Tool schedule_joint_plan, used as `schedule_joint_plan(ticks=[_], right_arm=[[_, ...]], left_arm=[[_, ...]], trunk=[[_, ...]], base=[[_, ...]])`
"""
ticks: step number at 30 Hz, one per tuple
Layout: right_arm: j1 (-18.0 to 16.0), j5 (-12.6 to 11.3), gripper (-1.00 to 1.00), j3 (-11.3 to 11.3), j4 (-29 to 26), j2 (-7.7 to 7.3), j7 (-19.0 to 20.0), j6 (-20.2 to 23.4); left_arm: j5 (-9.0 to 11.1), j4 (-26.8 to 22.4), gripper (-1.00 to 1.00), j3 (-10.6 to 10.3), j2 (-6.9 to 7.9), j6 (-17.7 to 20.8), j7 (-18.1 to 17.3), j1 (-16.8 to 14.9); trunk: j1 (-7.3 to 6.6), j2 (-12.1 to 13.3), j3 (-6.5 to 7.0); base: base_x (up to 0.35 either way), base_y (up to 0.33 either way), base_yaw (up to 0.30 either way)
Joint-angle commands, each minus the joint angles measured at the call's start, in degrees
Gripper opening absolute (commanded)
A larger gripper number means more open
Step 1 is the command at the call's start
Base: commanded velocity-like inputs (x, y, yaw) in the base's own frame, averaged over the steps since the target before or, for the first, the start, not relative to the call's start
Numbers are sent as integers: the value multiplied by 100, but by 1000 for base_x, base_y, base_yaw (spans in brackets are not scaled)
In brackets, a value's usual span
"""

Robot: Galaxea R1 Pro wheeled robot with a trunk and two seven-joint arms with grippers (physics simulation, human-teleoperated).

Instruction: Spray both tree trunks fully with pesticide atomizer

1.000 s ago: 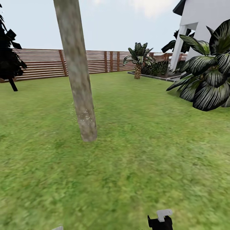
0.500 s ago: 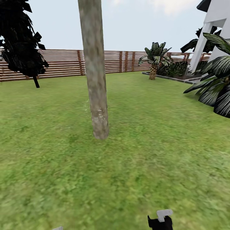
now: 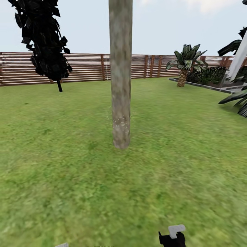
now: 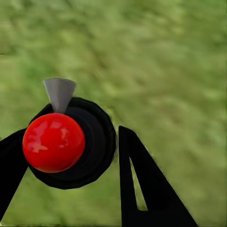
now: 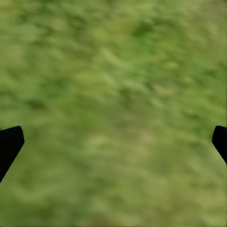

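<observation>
One tree trunk (image 3: 120, 68), a mottled grey-brown column, rises upright from the lawn at the middle of the head view; its crown is above the frame. Pale specks dot its lower part (image 3: 120, 124). In the left wrist view my left gripper (image 4: 71, 135) is shut on the pesticide atomizer (image 4: 80, 146), a black round body with a red ball top (image 4: 53, 142) and a grey nozzle (image 4: 59, 92); grass lies below it. My right gripper (image 5: 113, 142) is open over bare grass, its black fingertips (image 5: 9, 142) far apart. A black and white part of my right arm (image 3: 172, 236) shows at the lower edge.
A brown slat fence (image 3: 85, 67) closes the lawn at the back. A near-black conifer (image 3: 44, 41) stands back left, a short palm (image 3: 185, 63) back right by a raised bed (image 3: 202, 84). Large dark leaves (image 3: 238, 99) reach in at the right. Open grass (image 3: 68, 178) surrounds the trunk.
The whole view has swung left: the trunk now sits centred and upright, the conifer has come further in, the house and big leaves have slid out to the right. The arms hold still.
</observation>
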Motion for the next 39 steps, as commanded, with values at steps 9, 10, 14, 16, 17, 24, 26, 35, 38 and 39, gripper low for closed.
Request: schedule_joint_plan(ticks=[9, 10, 14, 16, 17, 24, 26, 35, 38, 39], right_arm=[[0, -42, 100, 51, 1, -1, -18, -11], [0, -42, 100, 51, 1, -1, -18, -11], [0, -42, 100, 51, 1, -1, -18, -11], [0, -42, 100, 52, 1, -1, -18, -11], [0, -41, 100, 51, 1, -1, -18, -11], [0, -40, 100, 54, 1, -1, -18, -11], [0, -39, 100, 53, 1, -1, -18, -11], [0, -35, 100, 59, 1, -1, -18, -11], [0, -35, 100, 59, 1, -1, -18, -11], [0, -34, 100, 59, 1, -1, -18, -11]], left_arm=[[-24, 23, -100, -39, -8, -26, 102, -4], [-18, 25, -100, -37, -4, -26, 102, -4], [2, 28, -100, -38, -7, -26, 102, -4], [11, 28, -100, -36, -8, -26, 102, -4], [13, 28, -100, -32, -8, -26, 102, -4], [20, 26, -100, -22, -5, -26, 102, -4], [19, 28, -100, -18, -4, -20, 107, -4], [17, 28, -100, -14, 0, -17, 110, -4], [14, 28, -100, -16, 0, -17, 111, -4], [14, 28, -100, -17, 0, -17, 111, -4]], trunk=[[-1, -2, -22], [-1, -2, -24], [-1, -2, -33], [-1, -2, -37], [-1, -2, -39], [-1, -2, -54], [-1, -2, -59], [-1, -2, -78], [-1, -2, -85], [-1, -2, -87]], base=[[0, 0, 283], [-6, 0, 284], [-150, 22, 283], [-292, 76, 283], [-312, 86, 284], [-296, 45, 283], [-65, 2, 283], [-4, 0, 283], [0, 0, 283], [0, 0, 283]])
